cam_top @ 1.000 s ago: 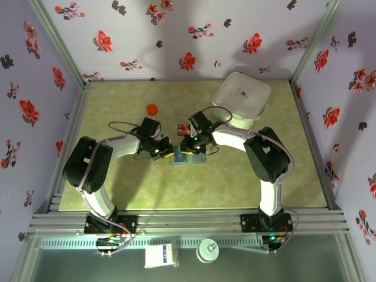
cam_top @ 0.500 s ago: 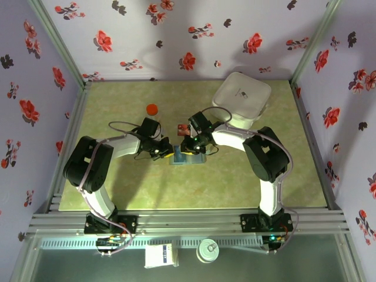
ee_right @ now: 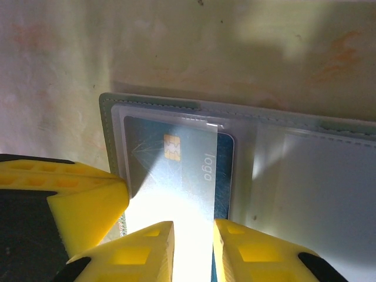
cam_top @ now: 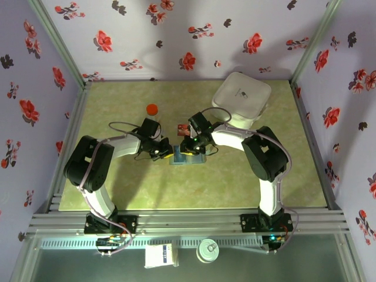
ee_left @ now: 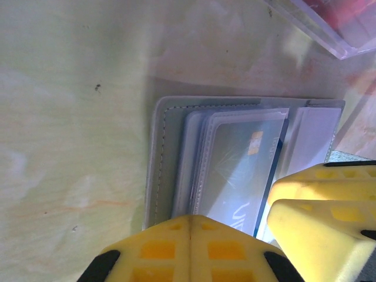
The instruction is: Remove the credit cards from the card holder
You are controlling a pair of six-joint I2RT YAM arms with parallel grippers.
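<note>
The left fingers (ee_left: 189, 232) are pressed together at the edge of the open card holder (ee_left: 156, 164), which lies flat mid-table (cam_top: 117, 194). A blue credit card (ee_right: 176, 161) sits in its clear sleeve. The right fingers (ee_right: 169, 238) are narrowly parted over that card.

In the right wrist view the near end of the blue credit card (ee_right: 176, 167) is lost in glare and behind the right pincer (ee_right: 192, 235), one panel of the card holder (ee_right: 317, 176) runs off the edge, and what seems a clear box (ee_left: 329, 23) is cropped in the left wrist view.
</note>
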